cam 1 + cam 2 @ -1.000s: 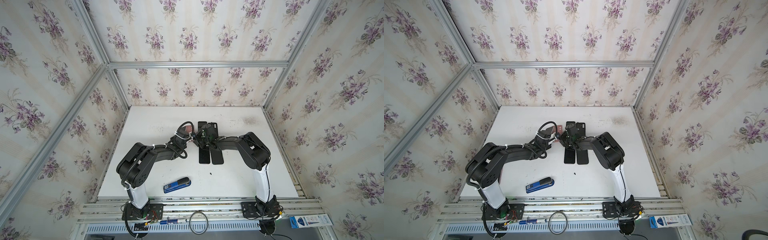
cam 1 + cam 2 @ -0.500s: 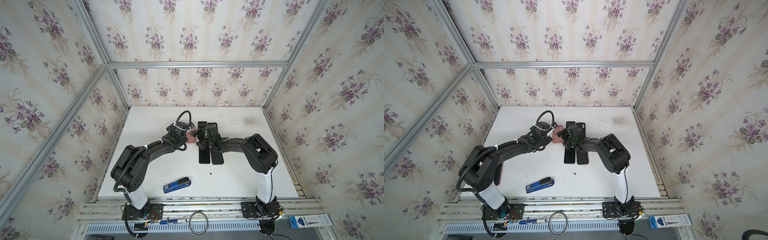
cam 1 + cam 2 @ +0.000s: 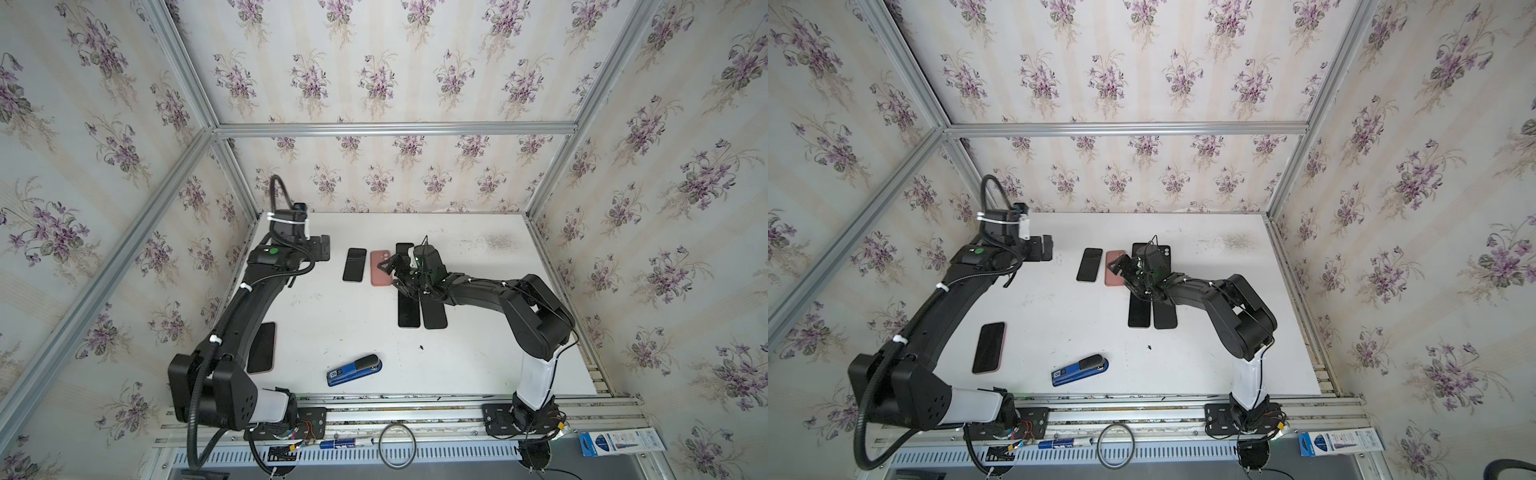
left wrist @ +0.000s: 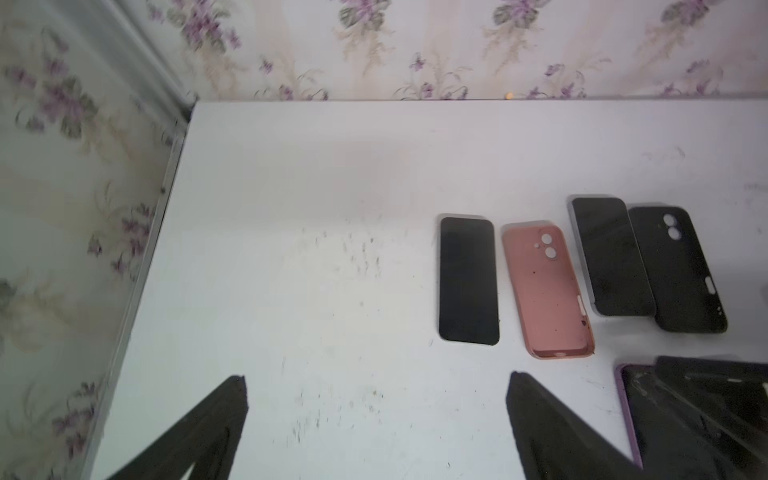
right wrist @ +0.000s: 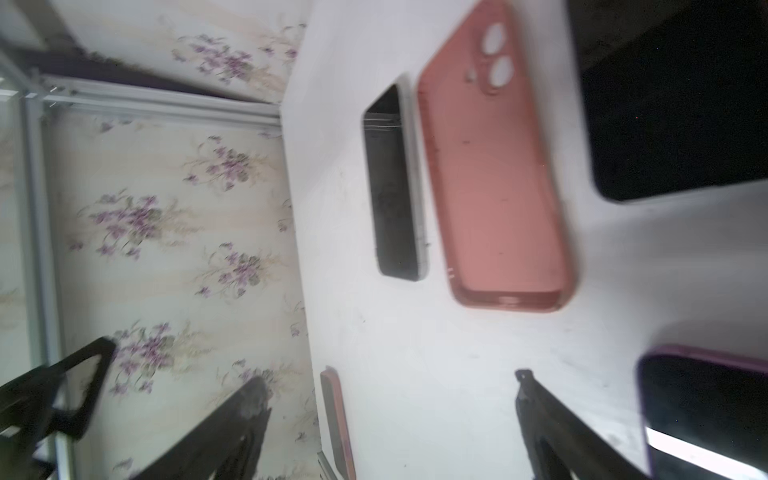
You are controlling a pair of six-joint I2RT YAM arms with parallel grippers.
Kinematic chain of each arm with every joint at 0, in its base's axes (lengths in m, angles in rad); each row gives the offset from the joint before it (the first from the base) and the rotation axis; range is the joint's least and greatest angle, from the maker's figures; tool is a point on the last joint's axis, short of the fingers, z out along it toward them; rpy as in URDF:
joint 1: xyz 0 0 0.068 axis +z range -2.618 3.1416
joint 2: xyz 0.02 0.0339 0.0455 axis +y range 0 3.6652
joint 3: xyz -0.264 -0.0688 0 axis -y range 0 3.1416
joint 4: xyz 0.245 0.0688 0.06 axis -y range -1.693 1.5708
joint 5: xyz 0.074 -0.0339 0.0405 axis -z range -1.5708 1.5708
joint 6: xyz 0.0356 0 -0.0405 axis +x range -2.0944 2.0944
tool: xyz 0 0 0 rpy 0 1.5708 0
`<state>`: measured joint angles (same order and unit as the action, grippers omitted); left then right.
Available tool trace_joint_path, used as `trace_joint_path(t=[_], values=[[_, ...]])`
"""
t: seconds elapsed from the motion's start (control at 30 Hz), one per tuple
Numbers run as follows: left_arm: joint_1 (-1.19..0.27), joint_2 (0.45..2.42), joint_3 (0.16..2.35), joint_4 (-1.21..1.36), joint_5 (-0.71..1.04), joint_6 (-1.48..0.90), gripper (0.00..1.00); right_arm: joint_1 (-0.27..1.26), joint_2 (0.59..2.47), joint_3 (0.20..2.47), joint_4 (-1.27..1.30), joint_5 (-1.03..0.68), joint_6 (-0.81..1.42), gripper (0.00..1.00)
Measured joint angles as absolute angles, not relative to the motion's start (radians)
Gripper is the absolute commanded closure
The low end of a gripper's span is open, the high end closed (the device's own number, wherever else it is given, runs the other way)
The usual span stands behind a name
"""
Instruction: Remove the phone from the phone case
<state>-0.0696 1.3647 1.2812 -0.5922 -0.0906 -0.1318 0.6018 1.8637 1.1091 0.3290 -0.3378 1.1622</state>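
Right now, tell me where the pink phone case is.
In a top view the pink phone case lies empty toward the back of the white table, between a black phone and the right gripper.

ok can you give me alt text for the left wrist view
A bare black phone lies flat on a white table beside an empty pink case with its camera cutouts showing. Past them sit a second phone and a black case, side by side. The left gripper is open in the foreground, holding nothing.
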Motion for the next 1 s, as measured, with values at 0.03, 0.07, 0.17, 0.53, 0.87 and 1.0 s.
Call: trace_joint_path(t=[0.03, 0.07, 0.17, 0.53, 0.87, 1.0], values=[[-0.028, 1.335, 1.255, -0.623, -0.073, -0.17, 0.0, 0.604, 1.823, 1.109, 0.316, -0.34, 1.123, 0.0], [0.005, 1.304, 1.226, -0.653, -0.056, -0.202, 0.0, 0.607, 1.779, 1.105, 0.299, -0.34, 1.079, 0.0], [0.062, 1.202, 1.139, -0.746, -0.02, -0.275, 0.0, 0.609, 1.649, 1.09, 0.219, -0.339, 0.944, 0.0], [0.213, 1.037, 0.894, -0.967, -0.037, -0.636, 0.0, 0.609, 1.319, 0.931, -0.031, -0.319, 0.661, 0.0], [0.361, 1.11, 0.789, -1.087, -0.058, -0.921, 0.0, 0.609, 1.224, 0.824, -0.067, -0.339, 0.646, 0.0], [0.442, 1.14, 0.743, -1.062, -0.031, -0.941, 0.0, 0.609, 1.211, 0.803, -0.07, -0.339, 0.651, 0.0]])
